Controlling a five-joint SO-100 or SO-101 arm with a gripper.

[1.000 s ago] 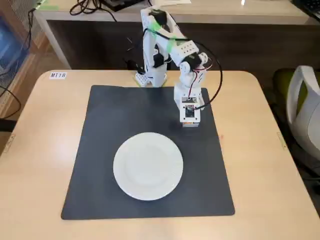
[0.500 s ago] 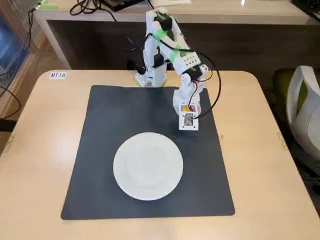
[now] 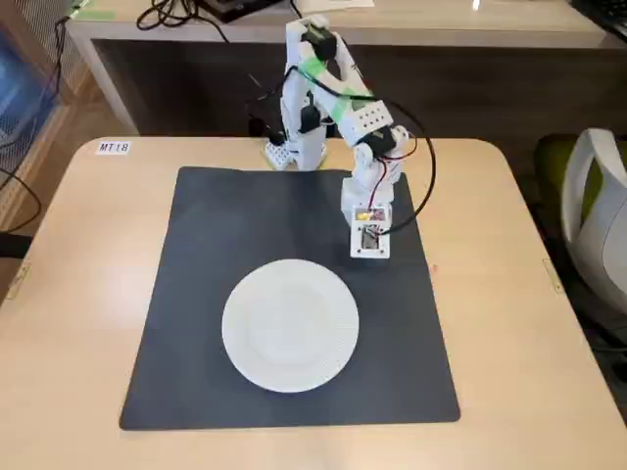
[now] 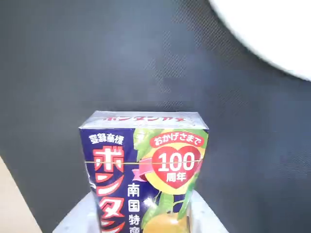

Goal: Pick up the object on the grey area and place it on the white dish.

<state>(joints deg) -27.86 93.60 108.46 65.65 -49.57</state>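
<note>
The object is a small printed box (image 4: pixel 146 165), dark blue with red lettering and a yellow fruit picture. In the wrist view it stands close up between my two pale fingers (image 4: pixel 73 221). My gripper (image 3: pixel 369 250) points down over the grey mat (image 3: pixel 216 245), just right of the white plate's far edge, and appears shut on the box. In the fixed view the gripper and its camera hide the box. The ribbed white plate (image 3: pixel 290 325) lies empty in the mat's middle; its rim shows at the top right of the wrist view (image 4: pixel 272 34).
The arm's base (image 3: pixel 294 152) stands at the mat's far edge with cables behind it. Beige tabletop (image 3: pixel 88 255) surrounds the mat. A white and green chair (image 3: pixel 598 215) stands off the table's right side.
</note>
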